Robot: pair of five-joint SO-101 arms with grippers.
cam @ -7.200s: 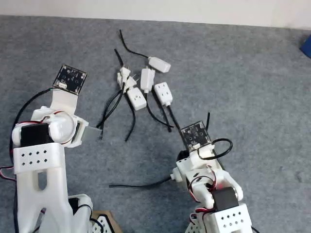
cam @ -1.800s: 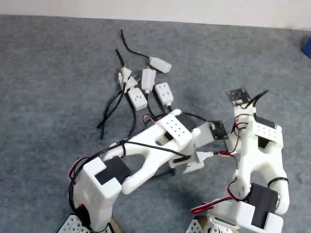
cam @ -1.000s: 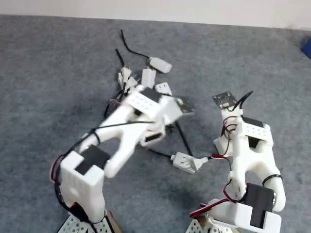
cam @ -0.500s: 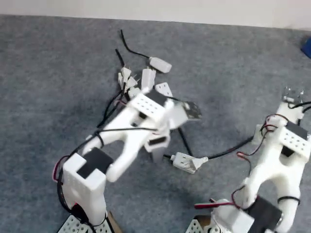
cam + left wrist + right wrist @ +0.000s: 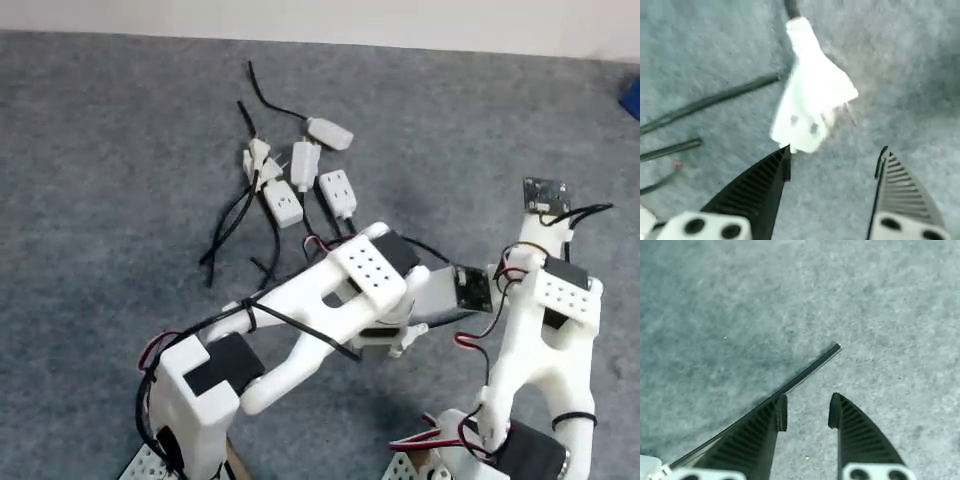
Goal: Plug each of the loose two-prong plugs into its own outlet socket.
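A white two-prong plug (image 5: 812, 105) on a black cable lies on the grey carpet, prongs pointing sideways. My left gripper (image 5: 835, 152) hangs open just short of it, one fingertip almost at the plug's edge. In the high view the left arm (image 5: 370, 270) stretches across the middle and covers most of that plug (image 5: 403, 343). My right gripper (image 5: 807, 407) stands open with a narrow gap over bare carpet, beside the loose end of a black cable (image 5: 810, 370). Two white outlet sockets (image 5: 283, 203) (image 5: 337, 190) lie at the back with other plugs (image 5: 305, 160) (image 5: 328, 132).
Black cables (image 5: 235, 220) trail from the back cluster toward the left arm. The right arm (image 5: 545, 300) stands upright at the right. A blue object (image 5: 632, 98) shows at the far right edge. Bare carpet lies at the left and far right.
The left arm has swung from near the back cluster down over the loose plug in the middle. The right arm has come back inward from the right edge.
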